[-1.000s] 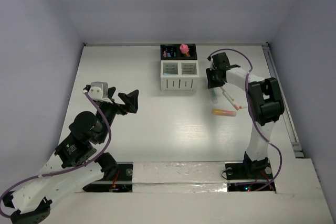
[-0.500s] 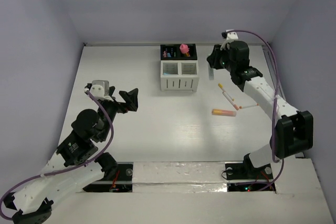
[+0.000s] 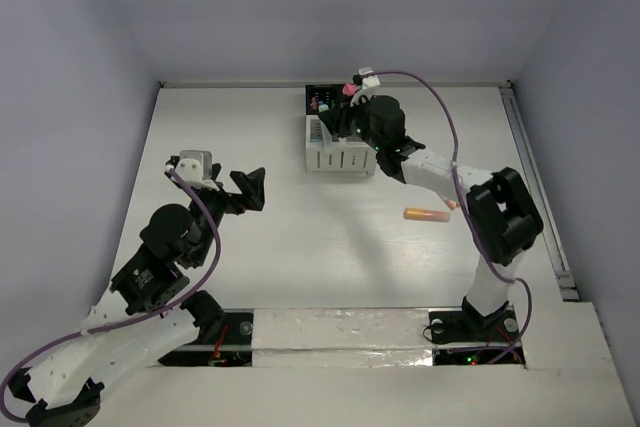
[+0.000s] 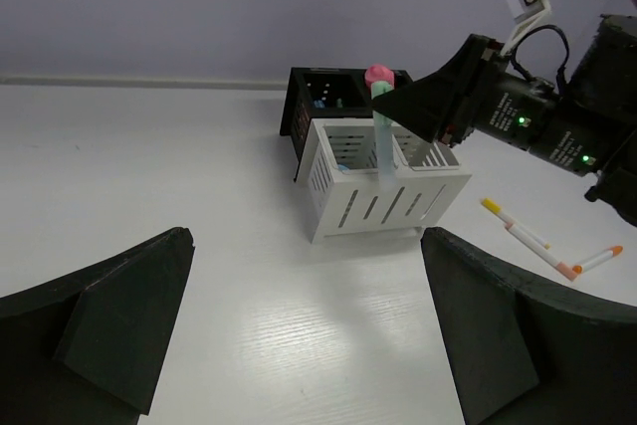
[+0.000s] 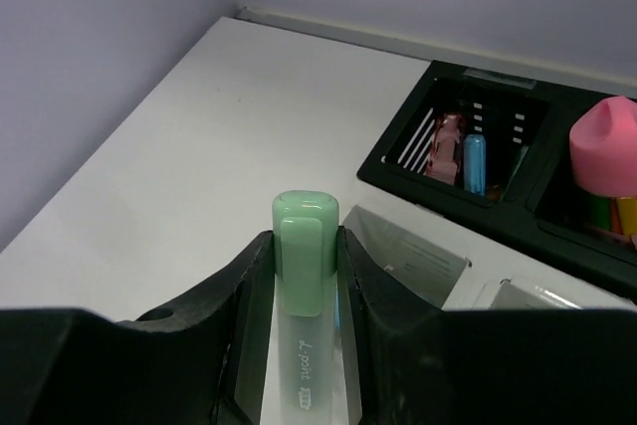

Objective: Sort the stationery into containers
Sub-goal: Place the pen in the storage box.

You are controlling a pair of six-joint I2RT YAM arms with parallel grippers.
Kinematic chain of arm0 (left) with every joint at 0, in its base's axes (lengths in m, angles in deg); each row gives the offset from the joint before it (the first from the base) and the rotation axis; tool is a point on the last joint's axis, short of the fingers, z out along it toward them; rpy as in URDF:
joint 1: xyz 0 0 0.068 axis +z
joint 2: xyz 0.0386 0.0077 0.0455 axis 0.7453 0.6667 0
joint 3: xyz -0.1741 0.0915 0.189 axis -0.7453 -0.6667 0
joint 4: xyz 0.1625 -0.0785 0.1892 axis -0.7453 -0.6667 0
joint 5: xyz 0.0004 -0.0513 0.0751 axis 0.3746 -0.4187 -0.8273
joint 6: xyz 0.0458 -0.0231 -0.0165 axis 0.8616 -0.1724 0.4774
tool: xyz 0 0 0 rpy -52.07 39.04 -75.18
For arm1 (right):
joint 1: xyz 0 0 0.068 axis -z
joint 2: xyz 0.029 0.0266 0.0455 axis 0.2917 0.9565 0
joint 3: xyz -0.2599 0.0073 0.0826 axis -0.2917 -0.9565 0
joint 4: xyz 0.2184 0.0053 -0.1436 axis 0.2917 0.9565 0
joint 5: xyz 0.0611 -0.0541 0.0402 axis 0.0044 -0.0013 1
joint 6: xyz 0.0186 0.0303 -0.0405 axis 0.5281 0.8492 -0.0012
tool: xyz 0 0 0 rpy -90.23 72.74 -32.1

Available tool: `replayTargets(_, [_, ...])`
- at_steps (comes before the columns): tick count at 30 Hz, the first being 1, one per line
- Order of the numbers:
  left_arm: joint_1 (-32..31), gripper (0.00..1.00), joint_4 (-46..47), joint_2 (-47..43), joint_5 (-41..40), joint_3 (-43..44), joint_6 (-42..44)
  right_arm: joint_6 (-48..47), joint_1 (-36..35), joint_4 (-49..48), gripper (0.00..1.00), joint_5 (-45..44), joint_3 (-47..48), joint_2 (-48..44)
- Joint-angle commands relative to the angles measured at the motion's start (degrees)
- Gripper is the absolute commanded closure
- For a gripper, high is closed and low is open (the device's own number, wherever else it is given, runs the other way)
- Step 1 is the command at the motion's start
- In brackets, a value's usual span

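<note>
My right gripper (image 3: 345, 129) is shut on a mint green marker (image 5: 304, 246) and holds it upright over the white slatted compartments (image 3: 342, 152) of the organizer. In the left wrist view the marker (image 4: 383, 141) hangs with its lower end at the left white compartment (image 4: 383, 201). The black compartments (image 3: 328, 99) behind hold pink and blue sticks (image 5: 463, 151) and a rounded pink object (image 3: 349, 91). An orange-pink marker (image 3: 425, 214) lies on the table to the right. My left gripper (image 3: 250, 190) is open and empty, well left of the organizer.
Three thin pens (image 4: 528, 238) with coloured ends lie on the table right of the organizer, partly under my right arm in the top view. The back wall stands close behind the black compartments. A rail (image 3: 535, 177) runs along the table's right edge.
My right arm has lifted the mint green marker from the table right of the organizer and swung left to above the white compartments. The left arm has barely moved.
</note>
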Motion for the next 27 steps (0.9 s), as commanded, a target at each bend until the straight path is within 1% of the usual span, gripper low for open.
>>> replayTargets(1, [0.45,0.02,2.41,-0.01,0.61,0.21,-0.03,1.04,0.17,-10.76,0.78,-4.08,5.55,1.82])
replayTargets(7, [0.45,0.02,2.5,-0.36,0.96,0.21,-0.03,-1.07,0.17,-11.2,0.78,-5.58,7.05,5.16])
replayTargets(9, [0.45,0.02,2.59,-0.36,1.22,0.21,-0.03,-1.07,0.17,-12.6,0.78,-8.29,6.7,5.34])
replayTargets(13, [0.45,0.02,2.5,-0.01,1.31,0.21,-0.03,-1.24,0.17,-13.76,0.78,-11.03,7.48,6.13])
replayTargets(16, [0.45,0.01,2.5,-0.01,1.31,0.21,-0.12,-2.65,0.17,-11.65,0.77,-11.12,8.89,7.88])
replayTargets(19, [0.45,0.01,2.59,-0.27,1.31,0.21,-0.12,-2.56,0.17,-11.73,0.74,-10.68,7.41,8.33])
replayTargets(22, [0.98,0.01,2.76,-0.1,1.75,0.21,-0.12,-1.77,0.17,-12.43,0.66,-9.72,5.03,7.81])
replayTargets(23, [0.98,0.01,2.85,-0.01,1.84,0.21,-0.03,-1.77,0.17,-12.17,0.6,-9.54,4.77,7.28])
replayTargets(25, [0.98,0.01,2.76,0.25,2.37,0.21,-0.03,-2.03,0.17,-10.77,0.54,-9.19,4.59,6.67])
replayTargets(26, [0.98,0.01,2.85,0.34,2.45,0.29,-0.03,-2.21,0.17,-10.68,0.37,-9.19,4.24,5.53])
replayTargets(27, [0.98,0.01,2.76,0.34,2.54,0.38,0.05,-2.47,0.17,-10.68,0.29,-9.27,3.8,4.74])
